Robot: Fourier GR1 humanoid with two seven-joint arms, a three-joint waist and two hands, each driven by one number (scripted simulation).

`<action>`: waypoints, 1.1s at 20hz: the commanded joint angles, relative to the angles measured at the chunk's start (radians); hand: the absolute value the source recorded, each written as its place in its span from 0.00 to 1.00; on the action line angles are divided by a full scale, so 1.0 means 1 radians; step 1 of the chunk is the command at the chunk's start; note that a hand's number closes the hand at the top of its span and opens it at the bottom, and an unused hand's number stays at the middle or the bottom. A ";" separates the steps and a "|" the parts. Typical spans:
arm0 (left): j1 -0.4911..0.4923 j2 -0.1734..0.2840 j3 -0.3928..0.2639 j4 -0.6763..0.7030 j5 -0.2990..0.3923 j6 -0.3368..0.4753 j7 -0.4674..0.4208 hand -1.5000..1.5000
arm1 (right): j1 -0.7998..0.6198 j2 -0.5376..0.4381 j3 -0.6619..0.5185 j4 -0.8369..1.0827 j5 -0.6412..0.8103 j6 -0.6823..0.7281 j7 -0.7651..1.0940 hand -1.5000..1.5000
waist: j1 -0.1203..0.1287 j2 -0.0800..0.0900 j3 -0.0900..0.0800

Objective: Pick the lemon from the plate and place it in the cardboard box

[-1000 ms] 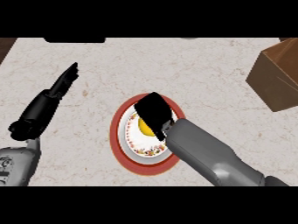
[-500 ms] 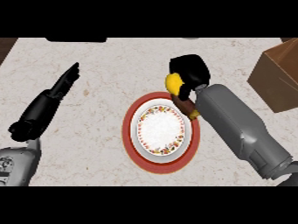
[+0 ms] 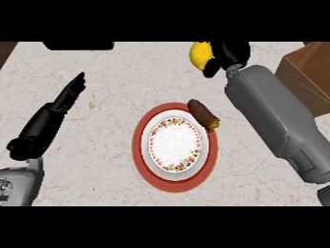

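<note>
Head view: right hand [image 3: 226,57] curls round the lemon [image 3: 200,53] — above the counter, between plate [image 3: 196,167] and box [image 3: 314,72]; left hand [image 3: 68,93] rests straight-fingered.

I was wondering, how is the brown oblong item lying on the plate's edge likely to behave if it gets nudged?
The brown oblong item looks rounded and elongated, so it would probably roll sideways rather than slide. It lies across the plate's upper right rim, so a nudge might tip it onto the counter. It looks stiff, not floppy, though I cannot be sure.

Right hand [image 3: 226,57] grips the lemon [image 3: 200,53] between plate [image 3: 173,145] and cardboard box [image 3: 316,72]
</note>
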 commanded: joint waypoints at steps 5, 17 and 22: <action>-0.007 0.016 0.031 0.003 0.014 -0.016 -0.011 0.50 | 0.028 -0.120 -0.146 -0.062 0.002 -0.100 0.204 1.00 | -0.012 -0.001 0.000; -0.004 -0.015 0.000 -0.014 -0.014 -0.023 -0.003 0.50 | 0.004 -0.353 -0.310 0.194 -0.026 0.000 0.007 1.00 | 0.027 0.011 0.001; -0.026 -0.011 0.018 0.048 -0.010 -0.028 -0.037 0.50 | 0.012 -0.422 -0.356 0.305 -0.103 0.241 -0.072 1.00 | 0.028 0.017 0.001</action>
